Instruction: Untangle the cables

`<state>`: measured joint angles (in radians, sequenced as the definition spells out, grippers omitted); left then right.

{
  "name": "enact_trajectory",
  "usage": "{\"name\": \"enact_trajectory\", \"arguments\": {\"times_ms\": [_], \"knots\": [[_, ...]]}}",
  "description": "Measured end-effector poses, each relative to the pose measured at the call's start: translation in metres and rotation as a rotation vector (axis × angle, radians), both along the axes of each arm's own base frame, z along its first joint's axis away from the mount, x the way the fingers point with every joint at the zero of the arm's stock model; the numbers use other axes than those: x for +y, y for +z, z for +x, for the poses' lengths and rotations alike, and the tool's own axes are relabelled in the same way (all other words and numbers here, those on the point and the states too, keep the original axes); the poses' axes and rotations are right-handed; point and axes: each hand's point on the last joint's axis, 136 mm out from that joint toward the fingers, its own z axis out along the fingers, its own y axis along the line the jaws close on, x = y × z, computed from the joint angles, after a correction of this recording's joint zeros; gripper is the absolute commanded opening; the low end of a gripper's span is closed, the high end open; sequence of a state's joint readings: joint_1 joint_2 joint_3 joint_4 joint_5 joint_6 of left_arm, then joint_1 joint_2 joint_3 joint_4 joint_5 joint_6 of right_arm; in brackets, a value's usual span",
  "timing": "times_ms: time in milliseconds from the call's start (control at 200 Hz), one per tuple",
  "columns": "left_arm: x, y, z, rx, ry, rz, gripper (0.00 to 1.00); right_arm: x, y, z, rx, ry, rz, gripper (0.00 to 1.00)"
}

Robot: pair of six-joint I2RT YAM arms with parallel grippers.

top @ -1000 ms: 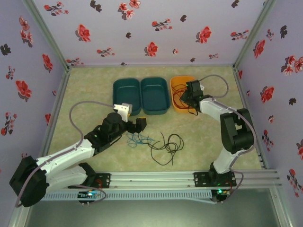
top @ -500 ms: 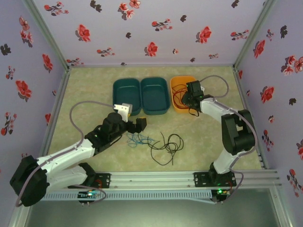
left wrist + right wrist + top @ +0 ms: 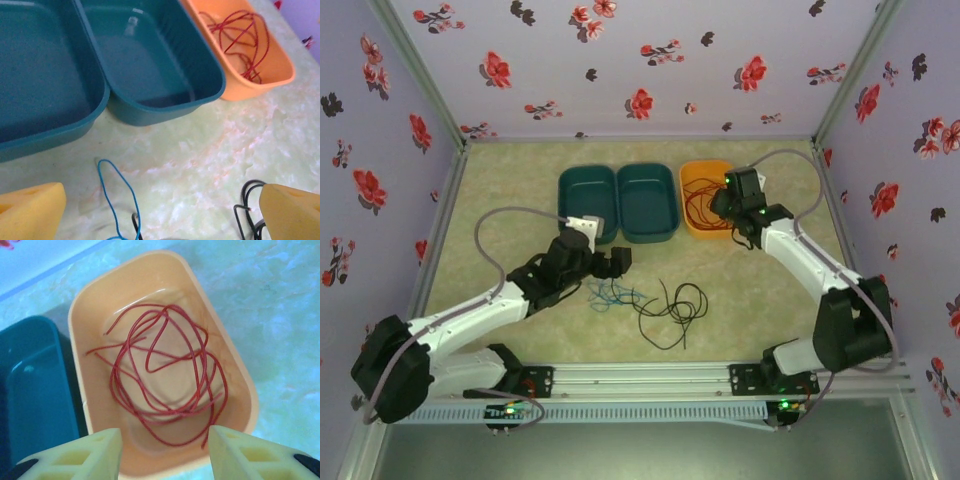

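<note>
Finding right gripper (image 3: 165, 452) half open, empty, over thin red cable (image 3: 165, 385) looping inside glossy orange oval bin (image 3: 80, 345) far right; left gripper (image 3: 160, 215) spread wide, empty, above wiry blue cable (image 3: 131, 195) and black cable (image 3: 242, 205) lying on marbled table (image 3: 200, 150).

No text, label, brand, number or sign can be read in any view (the red and dark blossoms on the flowered wall (image 3: 640, 60) are a printed pattern, not writing).
</note>
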<state>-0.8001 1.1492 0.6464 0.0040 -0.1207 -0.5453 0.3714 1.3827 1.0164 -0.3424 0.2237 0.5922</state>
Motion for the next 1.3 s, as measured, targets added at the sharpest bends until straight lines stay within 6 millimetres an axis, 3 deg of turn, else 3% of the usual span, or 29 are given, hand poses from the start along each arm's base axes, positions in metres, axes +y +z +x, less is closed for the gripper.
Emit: {"name": "enact_trajectory", "arguments": {"times_ms": [155, 265, 485, 620, 860, 1300], "knots": [[0.008, -0.019, -0.008, 0.08, 0.011, 0.061, 1.0, 0.018, 0.002, -0.049, 0.015, 0.089, -0.076, 0.52], [0.014, -0.03, -0.014, 0.127, 0.019, 0.095, 1.0, 0.026, -0.007, -0.087, 0.053, 0.154, -0.097, 0.5], [0.02, -0.052, -0.02, 0.204, 0.038, 0.143, 1.0, 0.027, -0.05, -0.156, 0.21, 0.215, -0.101, 0.44], [0.017, -0.067, -0.021, 0.243, 0.044, 0.163, 1.0, 0.029, -0.078, -0.182, 0.299, 0.224, -0.08, 0.4], [0.006, -0.087, -0.019, 0.28, 0.058, 0.161, 0.96, 0.035, -0.118, -0.2, 0.421, 0.198, -0.019, 0.33], [0.002, -0.093, -0.015, 0.301, 0.105, 0.108, 0.91, 0.042, -0.153, -0.195, 0.494, 0.174, -0.058, 0.25]]}}
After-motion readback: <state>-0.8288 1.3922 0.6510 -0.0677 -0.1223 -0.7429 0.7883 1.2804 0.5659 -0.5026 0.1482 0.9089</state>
